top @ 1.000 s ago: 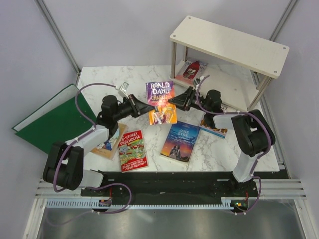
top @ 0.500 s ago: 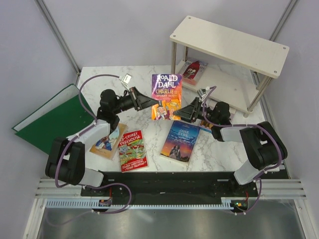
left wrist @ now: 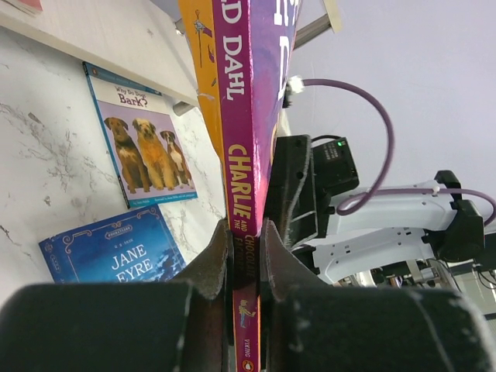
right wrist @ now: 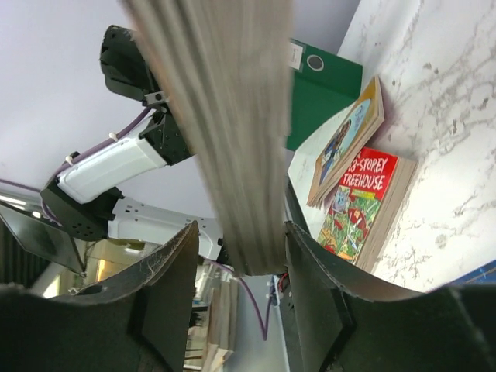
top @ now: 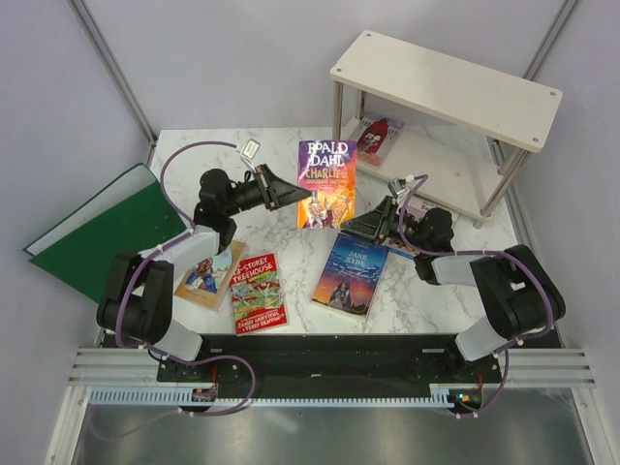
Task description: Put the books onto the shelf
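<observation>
The purple-yellow Roald Dahl book stands upright in the air above the table's middle. My left gripper is shut on its spine, the jaws pressed on both covers. My right gripper is open around the book's lower page edge, with a gap on one side. The shelf stands at the back right, a red-cover book lying on its lower board. On the table lie the dark blue Jane Eyre, the Treehouse book, a tan book and a dogs-cover book.
A large green folder leans off the table's left edge. The dogs-cover book lies just in front of the shelf, largely under my right arm in the top view. The shelf's silver legs stand close behind the held book.
The left gripper has carried the Roald Dahl book back and to the right, toward the shelf, and stood it more upright. The right gripper has let go of its side edge and moved toward the table's front.
</observation>
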Controlling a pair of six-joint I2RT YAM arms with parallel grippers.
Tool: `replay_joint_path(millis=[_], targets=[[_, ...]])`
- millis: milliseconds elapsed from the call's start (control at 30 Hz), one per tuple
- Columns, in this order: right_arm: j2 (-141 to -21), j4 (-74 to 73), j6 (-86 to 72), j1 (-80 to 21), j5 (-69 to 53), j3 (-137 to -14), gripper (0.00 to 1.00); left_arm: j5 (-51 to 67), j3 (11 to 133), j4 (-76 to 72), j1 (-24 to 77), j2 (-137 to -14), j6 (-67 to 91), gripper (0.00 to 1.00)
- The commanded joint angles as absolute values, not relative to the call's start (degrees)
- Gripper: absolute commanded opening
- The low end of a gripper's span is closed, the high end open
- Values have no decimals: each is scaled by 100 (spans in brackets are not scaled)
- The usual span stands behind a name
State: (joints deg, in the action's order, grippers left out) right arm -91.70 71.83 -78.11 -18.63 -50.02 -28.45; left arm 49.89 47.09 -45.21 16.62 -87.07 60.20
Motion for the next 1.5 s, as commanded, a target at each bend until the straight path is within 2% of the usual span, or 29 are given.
replay_joint_path(millis=[0, 233, 433, 533, 633, 733, 767, 800, 900, 1000, 1133, 1233, 1467], targets=[[-8561, 6673, -6901, -1898, -4843, -3076, 56, 5115, 4992, -5062, 1652, -8684, 6214, 2], [-8499, 6494, -6864, -1898, -4834, -3208, 55, 5063, 4825, -5396, 1652, -8798, 6434, 2], [-8508, 6426, -6821, -1899, -4843, -3217, 19, 5133, 4834, -5563, 1679, -8912, 6574, 2], [-8438, 6250, -6750, -1898, -4808, -3252, 6, 5185, 4738, -5660, 1705, -8938, 6618, 2], [-8271, 5907, -6610, -1898, -4816, -3400, 2, 5229, 4553, -5652, 1705, -8868, 6557, 2], [-7867, 4583, -5909, -1907, -4712, -3778, 0, 5230, 4421, -4881, 1696, -8693, 6058, 14], [-7718, 4118, -5367, -1899, -4650, -3910, 0, 5169, 4403, -4582, 1696, -8614, 5856, 25], [-7464, 3052, -5005, -1898, -4571, -4259, 0, 5081, 4342, -4196, 1688, -8370, 5384, 29], [-7112, 1141, -3986, -1890, -3896, -4998, 0, 4335, 4245, -2868, 1644, -7912, 4574, 38], [-6996, 574, -3718, -1846, -3718, -5438, 0, 3588, 4149, -2050, 1609, -7244, 4185, 45], [-6996, 256, -3586, -1828, -3657, -5923, 0, 2709, 4105, -1144, 1600, -6453, 3877, 60], [-7049, -165, -3315, -1828, -3472, -6397, 0, 2514, 3999, -730, 1600, -5986, 3736, 65], [-7557, -808, -3050, -1530, -3287, -7698, 0, 2742, 3595, -615, 1608, -5748, 3762, 66]])
